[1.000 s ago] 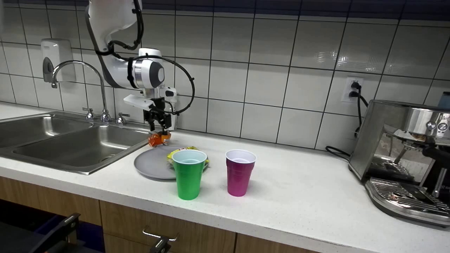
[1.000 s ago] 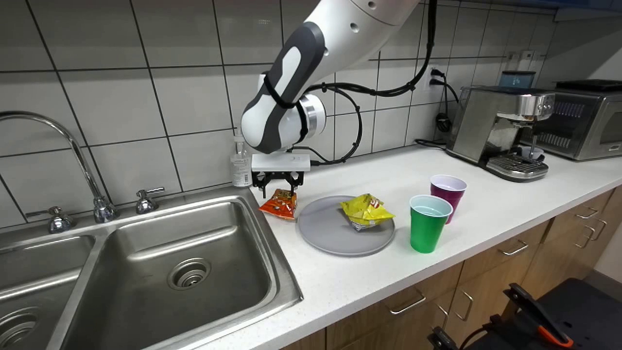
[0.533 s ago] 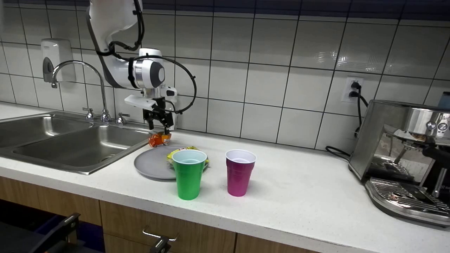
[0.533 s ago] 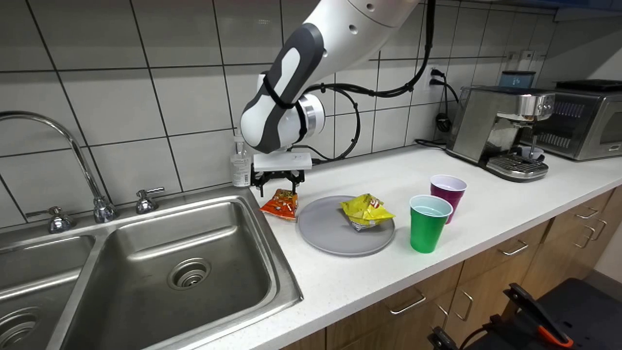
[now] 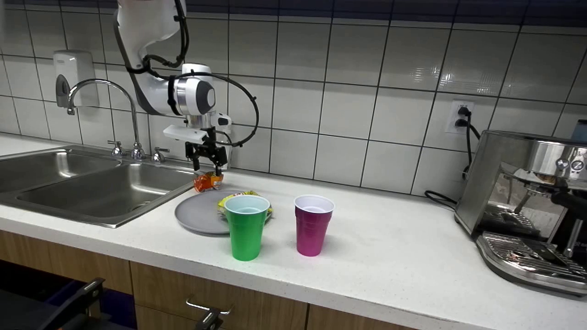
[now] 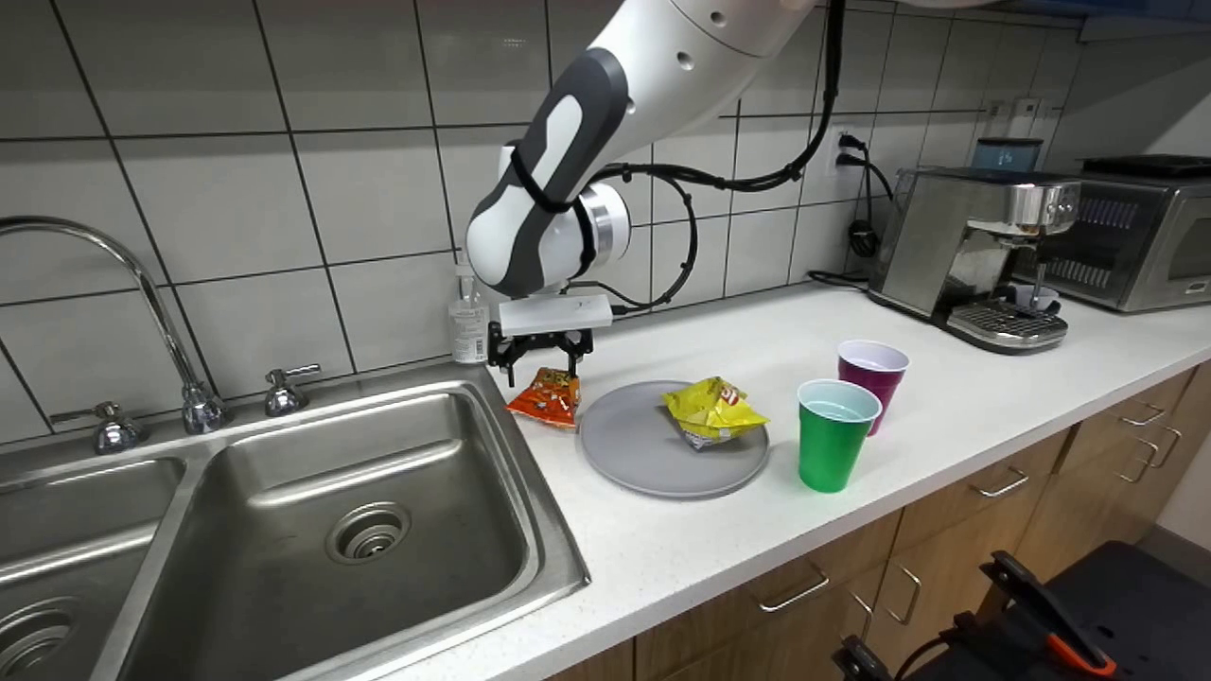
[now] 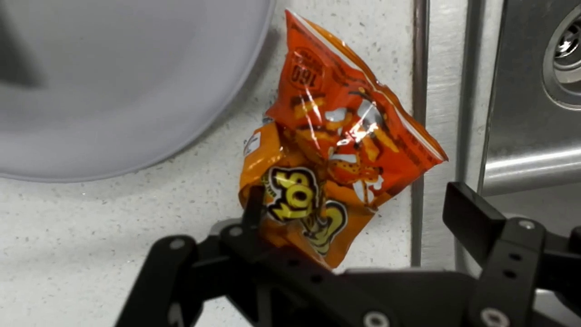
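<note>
Spread gripper (image 6: 542, 375) above an orange snack bag (image 7: 331, 150)

Left to right along the white counter (image 5: 403, 247), a wall dispenser (image 5: 74, 78) appears in an exterior view only, near the curved faucet (image 5: 135, 121), which that view gives entire. The steel sink (image 6: 560, 558) shows its drain (image 6: 369, 532) in an exterior view; my wrist view catches a drain too, at its right edge. At the sink's back corner stands a clear pump bottle (image 6: 469, 331), which an exterior view shows almost whole.

I have the gripper over the bag, its fingers (image 7: 474, 222) wide apart. The orange snack bag lies on the counter between the sink and a grey plate (image 6: 624, 440). Only the wrist view resolves its print: inverted lettering and a spotted cartoon animal. There, one finger overlaps the bag's left side; whether the two touch, I cannot tell.

On the plate rests a yellow snack bag (image 6: 714, 411), uncovered in an exterior view; where the green cup (image 5: 247, 231) stands in front, part of it is hidden. In that latter view the magenta cup (image 5: 313, 231) stands apart from the green one. Last come a steel coffee machine (image 6: 922, 241), in both exterior views, and a boxy steel appliance (image 6: 1135, 246), in an exterior view only.
</note>
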`<state>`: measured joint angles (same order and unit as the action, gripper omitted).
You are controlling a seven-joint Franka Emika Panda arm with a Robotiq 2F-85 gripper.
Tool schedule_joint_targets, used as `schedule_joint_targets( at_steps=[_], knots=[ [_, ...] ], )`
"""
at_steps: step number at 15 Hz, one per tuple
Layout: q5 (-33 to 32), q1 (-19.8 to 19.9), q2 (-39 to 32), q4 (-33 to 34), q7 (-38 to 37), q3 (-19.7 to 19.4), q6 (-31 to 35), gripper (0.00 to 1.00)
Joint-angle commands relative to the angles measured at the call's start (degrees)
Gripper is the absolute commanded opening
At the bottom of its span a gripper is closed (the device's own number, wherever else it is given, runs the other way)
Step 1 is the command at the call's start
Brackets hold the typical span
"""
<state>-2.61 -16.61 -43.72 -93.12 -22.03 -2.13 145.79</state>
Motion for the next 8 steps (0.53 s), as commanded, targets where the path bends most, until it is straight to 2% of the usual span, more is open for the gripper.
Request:
schedule_joint_targets(
  at_steps=[1, 2, 8],
  knots=[
    [-0.74, 0.10, -0.65, 2.41, 1.70, 0.04, -3.45, 1.00],
    [-0.08, 0.08, -0.03, 0.34, 0.63, 0.10, -0.79, 1.00],
    [-0.07, 0.08, -0.12, 0.33, 0.65, 0.10, -0.80, 1.00]
  ],
)
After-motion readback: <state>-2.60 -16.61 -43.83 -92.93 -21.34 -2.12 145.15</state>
